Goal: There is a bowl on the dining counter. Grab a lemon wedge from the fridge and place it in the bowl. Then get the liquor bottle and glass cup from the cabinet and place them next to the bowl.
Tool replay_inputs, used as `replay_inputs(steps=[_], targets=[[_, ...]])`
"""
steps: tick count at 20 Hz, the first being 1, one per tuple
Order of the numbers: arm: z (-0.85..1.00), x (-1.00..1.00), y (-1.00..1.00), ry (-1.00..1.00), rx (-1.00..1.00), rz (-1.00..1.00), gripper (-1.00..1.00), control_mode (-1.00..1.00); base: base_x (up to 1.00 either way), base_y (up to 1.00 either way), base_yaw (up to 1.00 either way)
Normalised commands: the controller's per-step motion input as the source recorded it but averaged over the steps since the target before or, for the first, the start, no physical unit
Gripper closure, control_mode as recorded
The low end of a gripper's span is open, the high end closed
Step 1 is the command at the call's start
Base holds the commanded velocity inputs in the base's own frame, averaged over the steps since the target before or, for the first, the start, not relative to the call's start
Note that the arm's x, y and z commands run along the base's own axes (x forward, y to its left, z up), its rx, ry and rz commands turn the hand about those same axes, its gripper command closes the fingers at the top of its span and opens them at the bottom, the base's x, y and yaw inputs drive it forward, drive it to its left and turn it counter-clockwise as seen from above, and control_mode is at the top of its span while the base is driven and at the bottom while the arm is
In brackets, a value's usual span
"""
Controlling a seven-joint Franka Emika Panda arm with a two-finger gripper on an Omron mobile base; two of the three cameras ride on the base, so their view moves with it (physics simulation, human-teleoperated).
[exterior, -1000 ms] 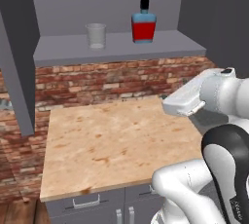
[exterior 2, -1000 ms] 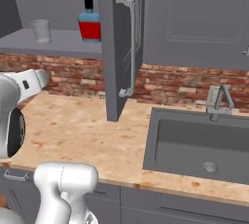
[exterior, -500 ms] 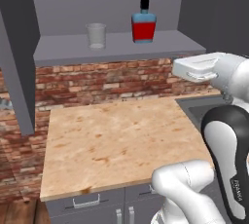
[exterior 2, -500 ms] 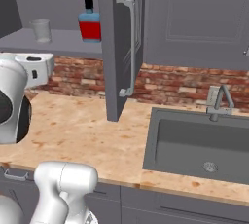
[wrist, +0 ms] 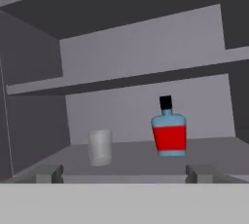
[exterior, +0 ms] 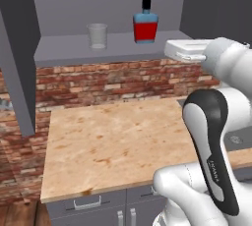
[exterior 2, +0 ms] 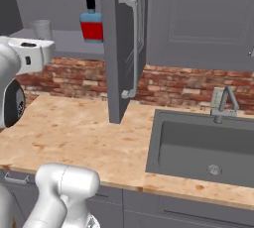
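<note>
A red band runs around the one liquor bottle, which stands upright on the open cabinet's grey shelf, its long axis vertical and its short black cap pointing straight up; its flat face is turned toward the hand. One glass cup stands on the same shelf, also upright with its mouth up, shorter than the bottle and well apart from it. In the hand view the gripper faces into the cabinet with both things ahead of it and beyond its reach: the bottle lies ahead and a little toward the right fingertip, the cup ahead and a little toward the left one. The two fingertips stand wide apart, with nothing between them. From the left base view the hand is level with the shelf edge, the bottle up and to its left and the cup further left. In the right base view the bottle stands just beside the open cabinet door with its bar handle, and the cup lies above the hand. Below the shelf run a brick wall and a wood-grain counter; one sink with one tap sits to the right.
</note>
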Motion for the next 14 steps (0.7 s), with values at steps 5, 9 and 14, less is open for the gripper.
replay_inputs(steps=[5, 9, 14], targets=[[0.17, 0.1, -0.12, 0.0, -0.09, -0.08, -1.0, -1.0, 0.0, 0.0, 0.0], [0.05, 0.11, -0.05, 0.01, -0.05, -0.02, -1.0, -1.0, 0.0, 0.0, 0.0], [0.0, 0.01, 0.0, 0.0, 0.0, -0.02, -1.0, -1.0, 0.0, 0.0, 0.0]])
